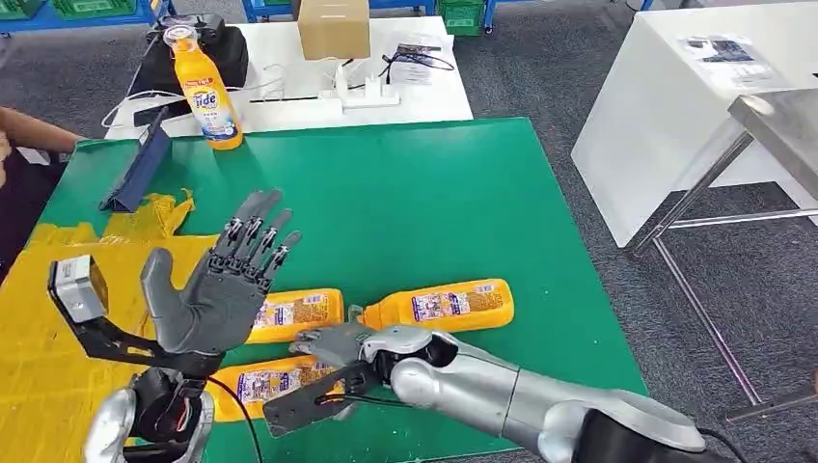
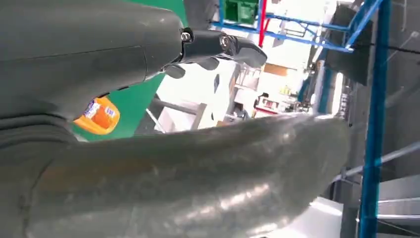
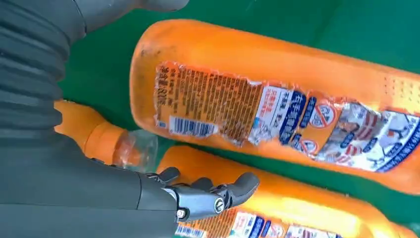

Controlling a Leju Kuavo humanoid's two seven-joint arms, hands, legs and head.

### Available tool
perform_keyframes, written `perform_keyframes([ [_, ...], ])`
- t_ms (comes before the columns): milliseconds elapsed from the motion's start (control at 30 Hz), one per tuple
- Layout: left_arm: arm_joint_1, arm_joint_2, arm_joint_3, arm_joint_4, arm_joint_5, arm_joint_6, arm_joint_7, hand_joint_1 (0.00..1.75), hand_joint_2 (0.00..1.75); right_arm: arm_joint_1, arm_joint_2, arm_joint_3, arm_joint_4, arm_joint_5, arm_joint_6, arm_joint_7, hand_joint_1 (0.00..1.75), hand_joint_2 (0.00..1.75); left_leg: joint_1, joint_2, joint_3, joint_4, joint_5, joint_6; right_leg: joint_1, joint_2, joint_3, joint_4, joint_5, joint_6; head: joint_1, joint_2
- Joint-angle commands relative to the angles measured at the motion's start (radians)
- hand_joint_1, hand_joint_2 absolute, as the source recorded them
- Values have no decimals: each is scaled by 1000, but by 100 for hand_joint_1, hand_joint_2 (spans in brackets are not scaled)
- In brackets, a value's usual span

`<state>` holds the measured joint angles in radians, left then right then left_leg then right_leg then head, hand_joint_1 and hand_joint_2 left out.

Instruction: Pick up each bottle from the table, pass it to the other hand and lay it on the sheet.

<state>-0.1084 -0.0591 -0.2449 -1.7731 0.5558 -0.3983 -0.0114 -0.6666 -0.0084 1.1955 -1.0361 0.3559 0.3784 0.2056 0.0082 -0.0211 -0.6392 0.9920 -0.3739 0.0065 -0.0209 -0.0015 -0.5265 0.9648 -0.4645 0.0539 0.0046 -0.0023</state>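
Three orange bottles lie on the green table (image 1: 434, 203) near its front edge: one (image 1: 294, 313) beside the yellow sheet (image 1: 58, 289), one (image 1: 444, 304) to its right, one (image 1: 260, 381) nearest me. A fourth orange bottle (image 1: 207, 92) stands upright at the far left. My right hand (image 1: 333, 345) hovers low between the lying bottles with nothing in it. The right wrist view shows its fingers (image 3: 208, 193) apart over the nearest bottle (image 3: 297, 213), beside the middle bottle (image 3: 277, 99). My left hand (image 1: 222, 280) is raised above the sheet's edge, fingers spread and empty.
A blue flat case (image 1: 140, 169) leans at the table's far left. A person's arm (image 1: 24, 135) shows at the left edge. Behind stands a white table (image 1: 289, 96) with a cardboard box (image 1: 333, 27) and cables. A white counter (image 1: 666, 106) and a metal table (image 1: 781, 125) stand to the right.
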Motion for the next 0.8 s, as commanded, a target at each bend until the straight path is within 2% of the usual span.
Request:
perform_keyframes([
  [33,-43,-2,-24,69,2,-3,6,0,0,-45,18,41,94,-1,4,-5,0,175,0,1,1,1,0,0,1,-1,1,1,0,-2,0,0],
  [300,-51,-2,-32,73,15,-8,9,0,0,-50,37,44,113,-10,16,-3,0,175,0,1,1,1,-1,0,1,-1,1,1,-1,-3,0,0],
  [333,-54,-1,-40,56,24,-7,16,0,0,-25,33,32,126,-28,-11,-37,0,175,0,1,1,1,-1,0,1,-1,1,1,-1,-2,0,0],
  [467,-48,13,-53,22,45,8,39,0,0,-15,30,52,121,-65,-30,-42,0,175,1,0,1,1,0,0,1,-2,2,0,-1,-2,0,0],
  [633,-92,2,-76,23,72,33,72,0,0,-35,76,77,151,-110,-9,13,0,175,1,2,0,2,-1,0,1,0,0,2,-1,-3,0,0],
  [800,-111,2,-89,39,84,30,68,0,0,-59,94,153,220,-135,59,3,0,175,1,1,1,1,-1,0,1,-1,1,1,-1,-2,0,0],
])
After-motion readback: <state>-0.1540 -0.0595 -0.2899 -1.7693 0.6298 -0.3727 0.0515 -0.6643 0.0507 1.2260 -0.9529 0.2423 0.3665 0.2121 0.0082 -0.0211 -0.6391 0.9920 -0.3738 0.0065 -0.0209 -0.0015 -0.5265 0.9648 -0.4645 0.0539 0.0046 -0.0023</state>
